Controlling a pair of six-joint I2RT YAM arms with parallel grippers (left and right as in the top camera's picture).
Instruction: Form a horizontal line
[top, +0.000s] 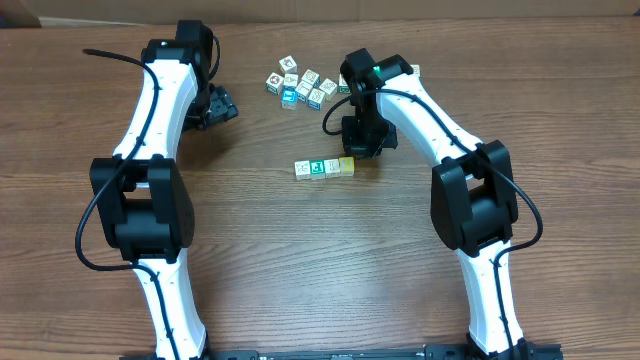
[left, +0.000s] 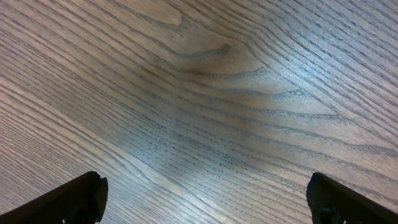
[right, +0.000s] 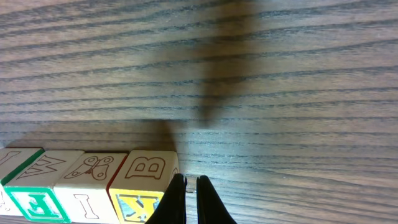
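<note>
A short straight row of four tiny wooden picture cubes (top: 324, 167) lies near the middle of the brown wood-grain table (top: 300, 280), between the two arms and closer to the right one. From overhead its faces read white, teal-green, white and yellow from left to right, and the cubes sit side by side, touching. In the right wrist view the yellow-framed end cube (right: 146, 180) shows a letter B on top.

The right gripper (right: 189, 196) is closed to a thin slit and holds nothing. Its tips stand just beside that yellow end; contact cannot be told.

The left gripper (left: 205, 199) is spread wide over bare wood, holding nothing, well apart from the row.

An irregular cluster of similar tiny cubes (top: 300, 85) sits apart on the row's far side. Bare wood stretches left of the row and on its near side.
</note>
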